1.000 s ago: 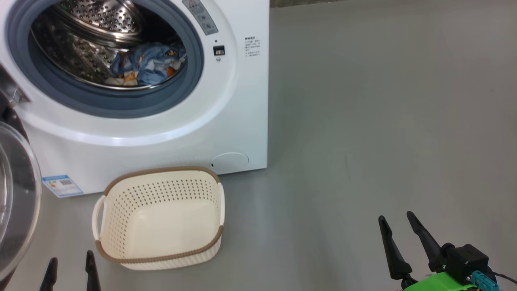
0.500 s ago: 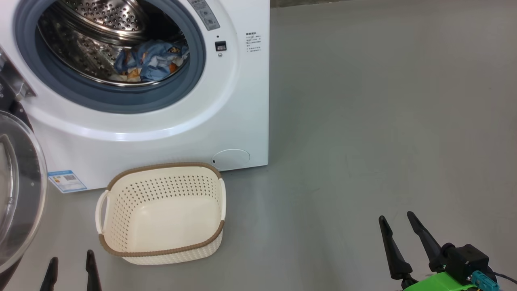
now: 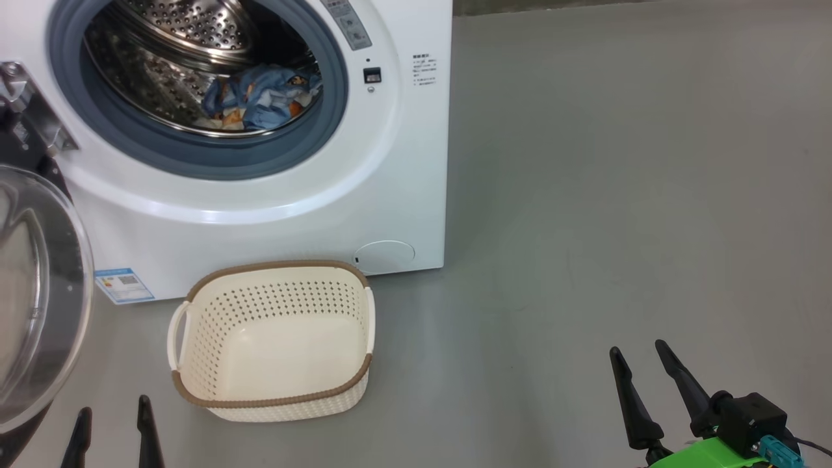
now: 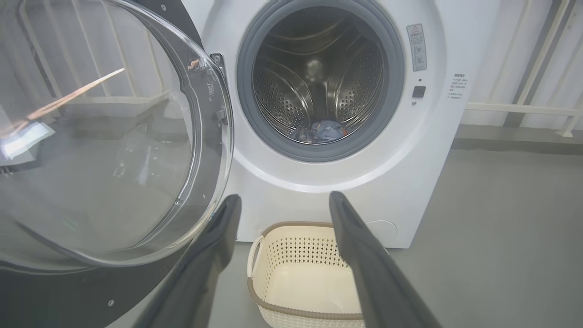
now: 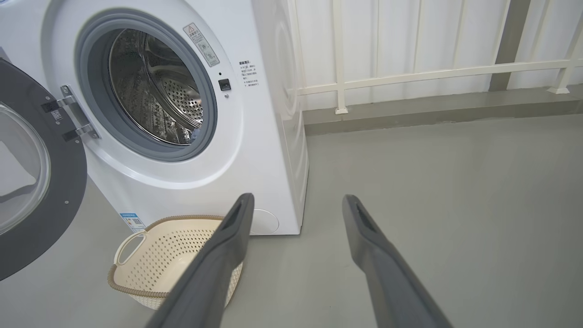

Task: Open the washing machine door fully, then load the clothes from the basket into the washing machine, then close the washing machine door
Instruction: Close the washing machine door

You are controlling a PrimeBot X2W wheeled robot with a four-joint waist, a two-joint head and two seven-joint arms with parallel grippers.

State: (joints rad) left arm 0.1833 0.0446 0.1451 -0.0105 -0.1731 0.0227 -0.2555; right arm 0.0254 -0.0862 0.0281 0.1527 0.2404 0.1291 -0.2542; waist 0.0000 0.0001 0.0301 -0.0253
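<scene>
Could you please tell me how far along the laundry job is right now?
Done: the washing machine door hangs wide open, the clothes lie in the drum, and the basket sits empty on the floor. In hand: nothing; the left fingers and right fingers are open, holding nothing. Left: swinging the door shut.

Door [image 4: 104, 136] open; clothes [image 3: 263, 104], perhaps all, inside washing machine [image 3: 260, 224]; basket [image 3: 273, 305] empty.
</scene>
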